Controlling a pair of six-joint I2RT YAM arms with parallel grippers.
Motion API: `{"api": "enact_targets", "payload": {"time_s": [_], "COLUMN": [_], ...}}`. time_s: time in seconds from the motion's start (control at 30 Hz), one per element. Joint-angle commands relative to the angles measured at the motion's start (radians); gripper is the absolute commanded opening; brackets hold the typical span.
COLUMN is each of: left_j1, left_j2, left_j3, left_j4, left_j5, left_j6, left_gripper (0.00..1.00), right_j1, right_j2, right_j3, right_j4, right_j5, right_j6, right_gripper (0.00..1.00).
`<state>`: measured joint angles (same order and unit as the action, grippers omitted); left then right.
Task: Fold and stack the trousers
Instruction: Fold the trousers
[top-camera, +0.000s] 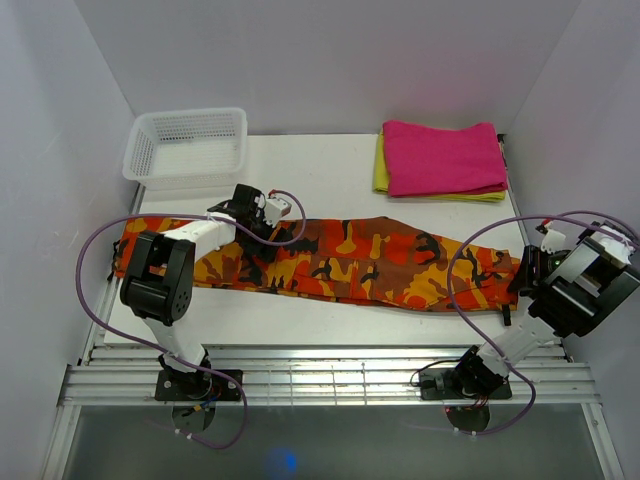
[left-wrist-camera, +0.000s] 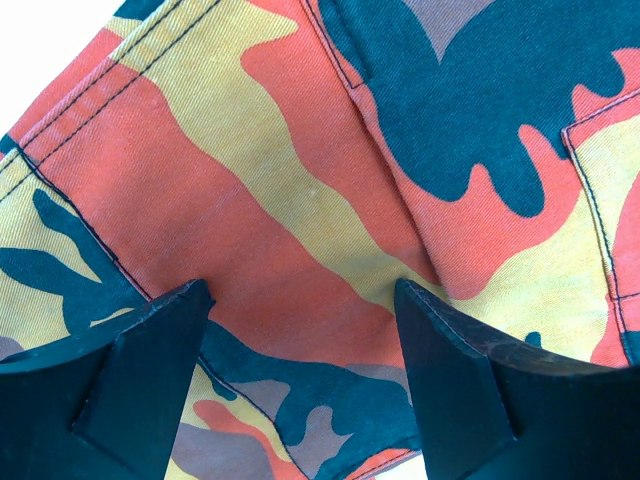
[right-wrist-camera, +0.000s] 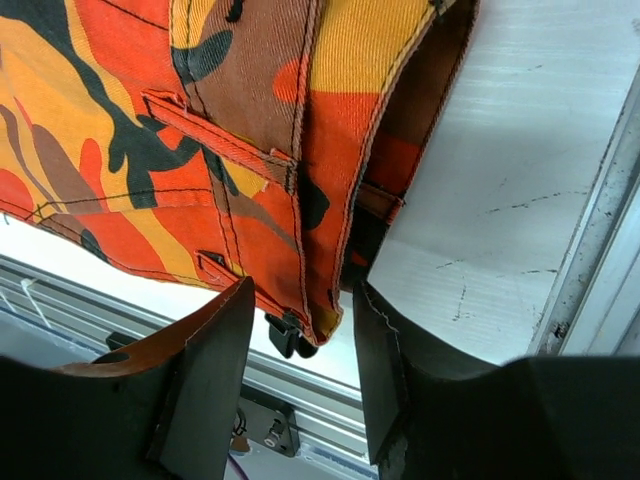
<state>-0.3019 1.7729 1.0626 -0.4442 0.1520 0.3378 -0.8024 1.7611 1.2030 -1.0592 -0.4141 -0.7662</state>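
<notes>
Camouflage trousers (top-camera: 340, 262) flat; left pincer (left-wrist-camera: 300, 295) wide, pointing down; right pincer (right-wrist-camera: 302, 290) parted at their end.

Red, orange, yellow, black camouflage trousers (top-camera: 350, 255)

Long camouflage trousers (top-camera: 340, 255) in orange, red, yellow and black patches lie flat and folded in half lengthwise across the white table (top-camera: 320, 160), running left to right. The waist end, with stitched belt loops, is at the right, near the table's front edge. The legs reach left.
</notes>
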Motion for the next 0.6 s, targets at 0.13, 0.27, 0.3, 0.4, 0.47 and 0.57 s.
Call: {"api": "enact_targets", "payload": {"time_s": [0.13,0.27,0.3,0.4,0.47,0.57], "left_j1": [0.024,0.024,0.024,0.024,0.024,0.024], "left_j2": [0.118,0.128,0.128,0.132,0.135,0.146], "left_j3": [-0.064,-0.053,-0.052,-0.046,-0.044,-0.043], "left_j4": [-0.097,-0.103,-0.103,-0.106,-0.106,-0.105], "left_j5": [-0.040,-0.037,-0.037,-0.038,-0.037,-0.035], "left_j6": [-0.022,-0.025,-0.026,-0.025,-0.026,-0.031], "left_gripper": [0.86,0.86,0.86,0.86,0.86,0.86], "right_j1": [-0.020,-0.017,-0.017,-0.017,-0.017,-0.017], "right_j2": [0.031,0.046,0.051,0.054,0.054,0.040], "right_j3": [0.026,0.032,0.036,0.050,0.076,0.124], "right_j4": [-0.028,-0.039,-0.041,-0.051,-0.059,-0.076], "right_j5": [-0.094,-0.117,-0.118,-0.130,-0.140,-0.159], "right_j6": [0.002,-0.004,-0.004,-0.010,-0.015,-0.019], "right_gripper": [0.42,0.32,0.29,0.15,0.08,0.08]}}
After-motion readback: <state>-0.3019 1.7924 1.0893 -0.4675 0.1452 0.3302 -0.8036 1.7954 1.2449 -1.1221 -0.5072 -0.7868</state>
